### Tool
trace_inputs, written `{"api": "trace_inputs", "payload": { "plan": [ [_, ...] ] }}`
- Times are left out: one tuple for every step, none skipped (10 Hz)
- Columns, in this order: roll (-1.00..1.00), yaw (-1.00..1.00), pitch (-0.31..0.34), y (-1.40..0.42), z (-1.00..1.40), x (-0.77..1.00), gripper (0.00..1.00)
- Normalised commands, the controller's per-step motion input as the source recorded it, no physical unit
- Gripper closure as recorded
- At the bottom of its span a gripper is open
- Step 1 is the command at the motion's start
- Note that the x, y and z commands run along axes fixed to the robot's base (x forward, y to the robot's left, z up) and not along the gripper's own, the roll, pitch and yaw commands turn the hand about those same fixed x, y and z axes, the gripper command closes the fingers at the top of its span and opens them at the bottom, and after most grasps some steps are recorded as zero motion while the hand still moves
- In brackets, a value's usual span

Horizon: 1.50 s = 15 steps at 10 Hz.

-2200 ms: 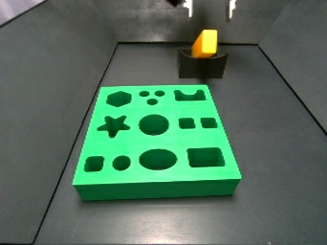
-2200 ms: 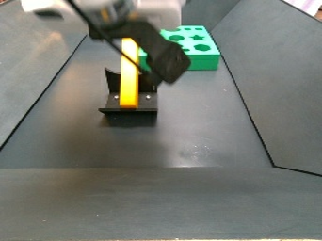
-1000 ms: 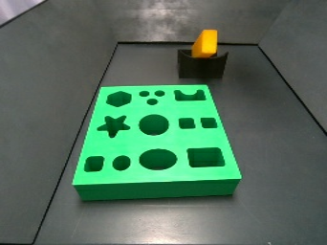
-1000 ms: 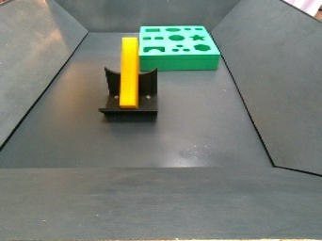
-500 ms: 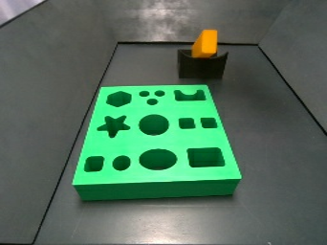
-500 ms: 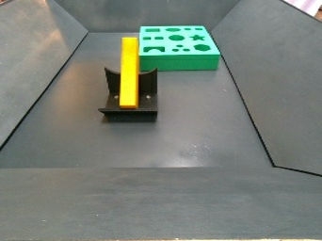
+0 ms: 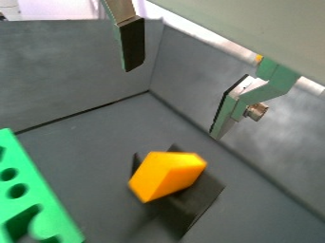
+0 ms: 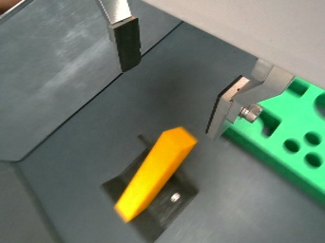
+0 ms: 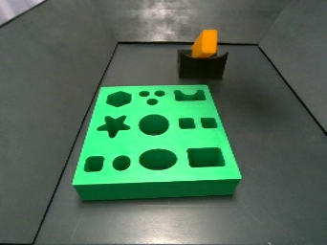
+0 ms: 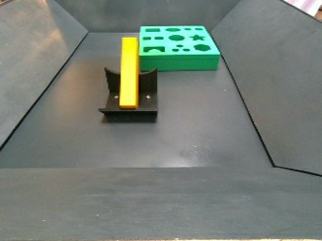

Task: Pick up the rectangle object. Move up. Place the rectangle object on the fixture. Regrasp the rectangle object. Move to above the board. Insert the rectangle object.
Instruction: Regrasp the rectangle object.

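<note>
The orange-yellow rectangle object (image 10: 128,69) stands propped in the dark fixture (image 10: 130,102), leaning along its notch; it also shows in a side view (image 9: 206,42) on the fixture (image 9: 202,65). In both wrist views the rectangle object (image 7: 165,176) (image 8: 155,175) sits on the fixture (image 7: 193,201) (image 8: 159,209) well below my gripper (image 7: 178,74) (image 8: 174,79), which is open and empty. The green board (image 9: 156,142) (image 10: 179,46) lies flat with its cut-out holes; its edge shows in both wrist views (image 7: 28,204) (image 8: 290,128). The gripper is out of both side views.
Dark sloped walls (image 9: 76,38) (image 10: 38,66) enclose the dark floor (image 10: 176,141). The board lies a short way from the fixture.
The gripper, near the rectangle object 2.2 s ago, has left both side views. The rectangle object stays in the fixture, unmoved over the last second.
</note>
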Motion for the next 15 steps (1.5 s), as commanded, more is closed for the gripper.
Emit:
{"api": "trace_inputs", "payload": {
  "plan": [
    [1.0, 0.04, 0.072, -0.03, -0.01, 0.07, 0.0],
    [1.0, 0.05, 0.094, -0.04, -0.01, 0.09, 0.0],
    [1.0, 0.06, 0.113, -0.04, 0.0, 0.1, 0.0],
    [1.0, 0.07, 0.136, -0.04, -0.01, 0.11, 0.0],
    [1.0, 0.1, 0.169, -0.05, -0.01, 0.11, 0.0],
    [1.0, 0.13, 0.206, -0.05, -0.01, 0.12, 0.0],
    [1.0, 0.16, 0.222, -0.05, -0.02, 0.12, 0.0],
    [0.84, 0.2, 0.217, -0.05, -0.01, 0.12, 0.0],
    [0.66, 0.23, 0.191, -0.06, -0.01, 0.12, 0.0],
    [0.49, 0.24, 0.16, -0.06, -0.02, 0.13, 0.0],
    [0.29, 0.25, 0.117, -0.05, -0.01, 0.13, 0.0],
    [0.21, 0.25, 0.082, -0.04, 0.0, 0.12, 0.0],
    [0.18, 0.24, 0.044, -0.05, -0.01, 0.1, 0.0],
    [0.17, 0.22, 0.014, -0.06, -0.01, 0.1, 0.0],
    [0.16, 0.15, -0.005, 0.04, -1.0, 0.04, 0.0]
  ]
}}
